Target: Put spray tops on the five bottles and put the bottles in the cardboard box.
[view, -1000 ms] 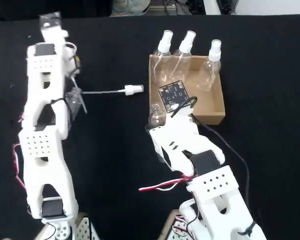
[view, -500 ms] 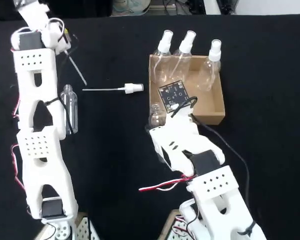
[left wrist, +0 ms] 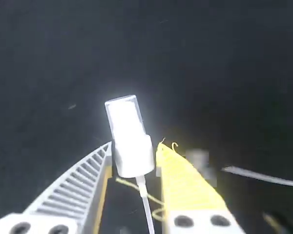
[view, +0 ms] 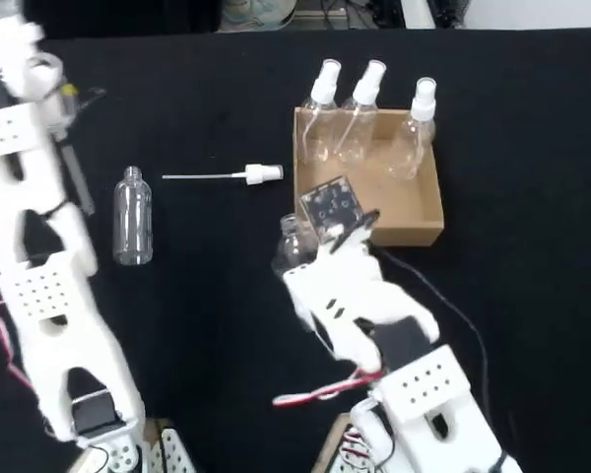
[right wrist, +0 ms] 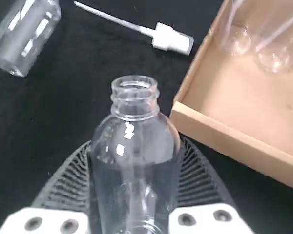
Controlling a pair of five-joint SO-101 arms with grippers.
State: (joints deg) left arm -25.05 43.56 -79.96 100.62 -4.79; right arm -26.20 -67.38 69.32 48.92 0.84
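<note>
Right jaws clamping clear bottle (right wrist: 134, 146), left jaws pinching spray top (left wrist: 130, 148)

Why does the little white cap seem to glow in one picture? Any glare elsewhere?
Left wrist view: the spray top in the left gripper is washed out white by strong light against the dark table. Right wrist view: the held bottle carries small bright reflections on its shoulder. High view: no strong glare; few shadows show on the black table.

we see black table (view: 207, 296), capless bottle (view: 132, 216) lying flat, loose spray top (view: 261, 175) between it and cardboard box (view: 399, 202)
</note>
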